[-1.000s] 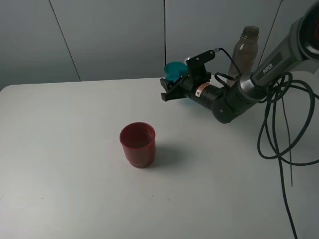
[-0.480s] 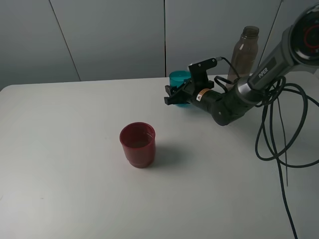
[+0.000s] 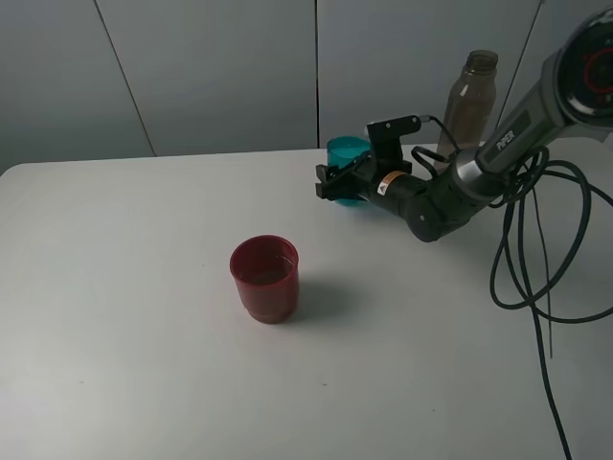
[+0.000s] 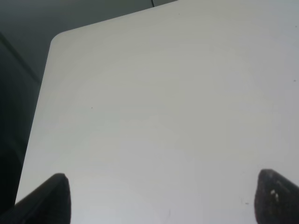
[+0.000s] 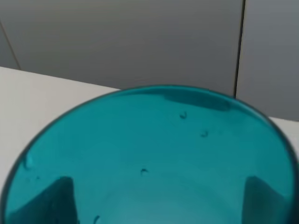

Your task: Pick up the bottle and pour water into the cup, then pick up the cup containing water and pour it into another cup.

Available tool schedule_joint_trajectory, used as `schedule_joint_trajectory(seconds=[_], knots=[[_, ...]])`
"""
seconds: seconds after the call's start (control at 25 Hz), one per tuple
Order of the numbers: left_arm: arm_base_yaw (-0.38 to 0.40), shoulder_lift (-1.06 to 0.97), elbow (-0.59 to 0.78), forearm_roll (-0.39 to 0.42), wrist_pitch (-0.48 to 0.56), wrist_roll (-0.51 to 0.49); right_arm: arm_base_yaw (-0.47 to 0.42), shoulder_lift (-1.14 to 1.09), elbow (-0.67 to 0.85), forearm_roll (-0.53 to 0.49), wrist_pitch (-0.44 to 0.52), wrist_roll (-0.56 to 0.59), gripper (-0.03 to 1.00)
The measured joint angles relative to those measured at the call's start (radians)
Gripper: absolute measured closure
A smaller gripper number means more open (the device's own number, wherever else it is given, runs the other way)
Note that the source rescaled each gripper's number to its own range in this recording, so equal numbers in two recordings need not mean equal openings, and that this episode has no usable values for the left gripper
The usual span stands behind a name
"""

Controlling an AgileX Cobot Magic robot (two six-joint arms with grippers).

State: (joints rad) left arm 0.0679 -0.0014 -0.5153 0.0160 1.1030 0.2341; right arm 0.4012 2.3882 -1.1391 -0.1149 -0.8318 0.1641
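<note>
My right gripper (image 3: 337, 186) is shut on the teal cup (image 3: 345, 150), which stands upright at the back of the table, left of the bottle. In the right wrist view the teal cup (image 5: 159, 149) fills the frame, with dark fingers (image 5: 60, 198) showing through its walls on both sides. The smoky grey-brown bottle (image 3: 470, 96) stands upright behind my right arm. The red cup (image 3: 265, 278) stands in the middle of the table with liquid in it. My left gripper (image 4: 163, 198) is open and empty over bare table and does not show in the exterior view.
Black cables (image 3: 536, 249) hang in loops over the table's right side. The white table (image 3: 124, 316) has a rounded corner and left edge in the left wrist view (image 4: 53, 42). A grey wall stands behind the table.
One second ago the teal cup was tilted in my right gripper. It has swung upright and dropped slightly towards the table. In the last half second almost nothing moved.
</note>
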Motion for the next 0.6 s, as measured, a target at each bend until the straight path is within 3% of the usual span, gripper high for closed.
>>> schedule_joint_trajectory(seconds=[0.12, 0.16, 0.32, 0.6], knots=[[0.000, 0.000, 0.000, 0.000, 0.000, 0.000, 0.000, 0.000, 0.000, -0.025, 0.012, 0.006, 0.10], [0.000, 0.000, 0.000, 0.000, 0.000, 0.000, 0.000, -0.005, 0.000, -0.031, 0.027, 0.006, 0.02], [0.000, 0.000, 0.000, 0.000, 0.000, 0.000, 0.000, -0.056, 0.040, -0.036, 0.107, 0.000, -0.03], [0.000, 0.000, 0.000, 0.000, 0.000, 0.000, 0.000, -0.199, 0.230, -0.036, 0.123, -0.073, -0.03]])
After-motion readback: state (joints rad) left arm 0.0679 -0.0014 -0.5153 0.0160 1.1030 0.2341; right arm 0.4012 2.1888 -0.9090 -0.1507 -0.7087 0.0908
